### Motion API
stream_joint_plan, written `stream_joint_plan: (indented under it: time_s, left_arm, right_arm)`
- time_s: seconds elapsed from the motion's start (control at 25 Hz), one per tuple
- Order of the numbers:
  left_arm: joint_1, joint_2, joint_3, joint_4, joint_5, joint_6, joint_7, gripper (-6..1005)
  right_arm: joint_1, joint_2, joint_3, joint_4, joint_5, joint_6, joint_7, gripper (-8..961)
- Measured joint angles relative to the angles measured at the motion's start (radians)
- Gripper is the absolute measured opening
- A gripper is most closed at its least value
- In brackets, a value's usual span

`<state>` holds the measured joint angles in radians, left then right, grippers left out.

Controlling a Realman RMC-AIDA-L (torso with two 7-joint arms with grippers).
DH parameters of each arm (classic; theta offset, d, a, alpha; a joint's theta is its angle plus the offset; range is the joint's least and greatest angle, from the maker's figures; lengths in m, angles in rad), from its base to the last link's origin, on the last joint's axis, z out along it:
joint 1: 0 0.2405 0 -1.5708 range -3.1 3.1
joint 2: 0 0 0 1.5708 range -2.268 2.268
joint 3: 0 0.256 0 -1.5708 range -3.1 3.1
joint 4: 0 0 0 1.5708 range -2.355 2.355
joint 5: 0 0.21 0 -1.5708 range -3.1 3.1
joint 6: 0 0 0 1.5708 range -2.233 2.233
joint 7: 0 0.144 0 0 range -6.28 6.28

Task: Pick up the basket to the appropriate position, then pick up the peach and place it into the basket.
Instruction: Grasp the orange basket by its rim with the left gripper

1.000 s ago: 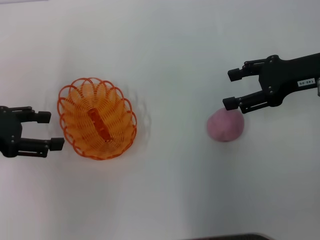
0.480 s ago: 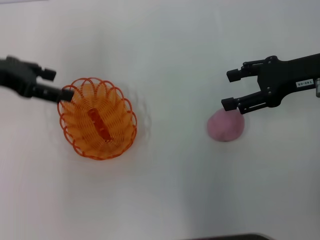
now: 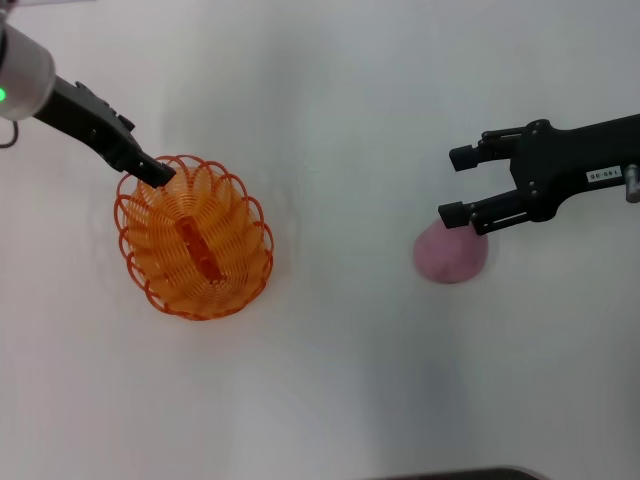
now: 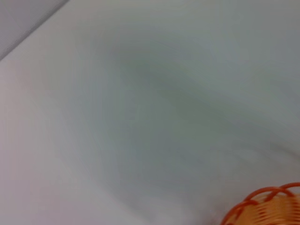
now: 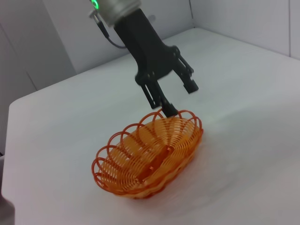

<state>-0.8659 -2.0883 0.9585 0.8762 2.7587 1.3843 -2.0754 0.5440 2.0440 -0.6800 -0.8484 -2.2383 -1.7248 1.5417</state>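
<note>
Moved: left gripper (image 3: 160, 175) has swung from my near left side up to the far left edge of the basket (image 3: 195, 238) since a second ago; right gripper (image 3: 455, 186) has barely shifted; basket and peach (image 3: 451, 253) lie where they were.
Worktop: plain white worktop (image 3: 340, 380), carries basket and peach.
Basket: orange wire, oval, scalloped looped rim, flat orange strip along its floor; sits upright on my left half of the worktop, holds nothing.
Peach: pink, round, on the worktop on my right half, well apart from the basket, outside it.
Right gripper: hovers over the far side of the peach, reaching in from my right; its near finger overlaps the top edge of the peach in the head view, cannot tell if it touches.
Right fingers: spread wide, holding nothing.
Left gripper: reaches in from the far left, angled down, tip at the far-left rim of the basket.
Left fingers: in the right wrist view (image 5: 180, 98) they stand apart, one tip down at the rim loops, the other raised clear outside it; nothing gripped that I can see; whether the lower tip touches the wire I cannot tell.
Left wrist view: mostly bare worktop, a few rim loops of the basket (image 4: 267, 208) at the corner.
</note>
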Motion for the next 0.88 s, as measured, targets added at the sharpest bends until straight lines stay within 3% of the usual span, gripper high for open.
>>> stream_joint_plan:
  time_s: [0.12, 0.44, 0.88]
  left_arm:
    - [-0.012, -0.018, 0.011, -0.041, 0.044, -0.050, 0.000, 856]
    - [-0.031, -0.030, 0.063, -0.108, 0.072, -0.099, -0.001, 782]
    - [-0.027, -0.032, 0.055, -0.103, 0.073, -0.093, 0.006, 381]
  right_arm:
    - [-0.002, 0.002, 0.004, -0.001, -0.001, 0.001, -0.004, 891]
    - [-0.003, 0.002, -0.002, -0.005, -0.003, 0.027, -0.007, 891]
    - [0.005, 0.002, -0.006, -0.002, -0.004, 0.038, -0.008, 892]
